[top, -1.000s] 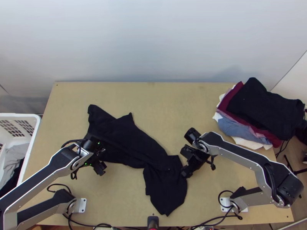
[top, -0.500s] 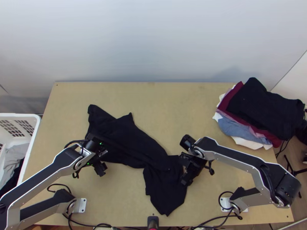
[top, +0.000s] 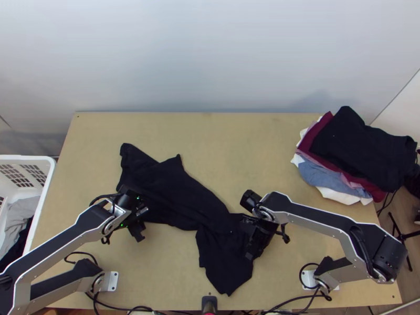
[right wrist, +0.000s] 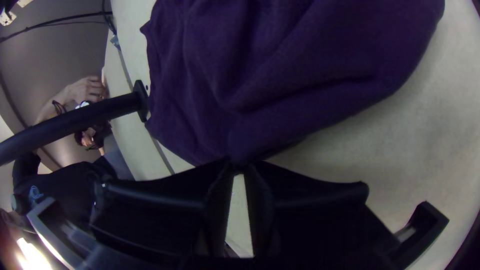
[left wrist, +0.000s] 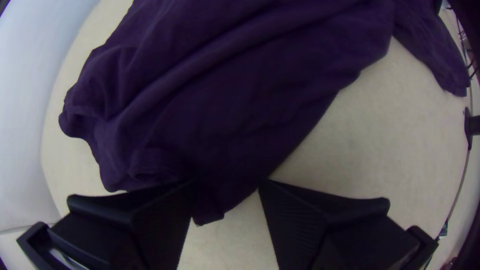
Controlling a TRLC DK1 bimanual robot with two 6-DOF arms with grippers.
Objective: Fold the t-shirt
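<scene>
Toward seven o'clock in the top view, the right black gripper (top: 250, 256) has shifted; the crumpled black t-shirt (top: 181, 191) sprawls from ten to six o'clock on the light wooden table (top: 252, 147). Left wrist view: the left black gripper (left wrist: 226, 183) stands moderately apart, cloth between its tips, unclamped. Right wrist view: tips pinched on an edge (best drawn out low and slowly).

So the top cam sits high over the near edge of the desk (top: 236, 157) and looks steeply down, farthest back of the three. The other two are wrist cams, way closer, peering past the left hand (top: 138, 230) and the right hand (top: 250, 253) at opposite ends of the t-shirt (top: 184, 191). Top shares both ends.
</scene>
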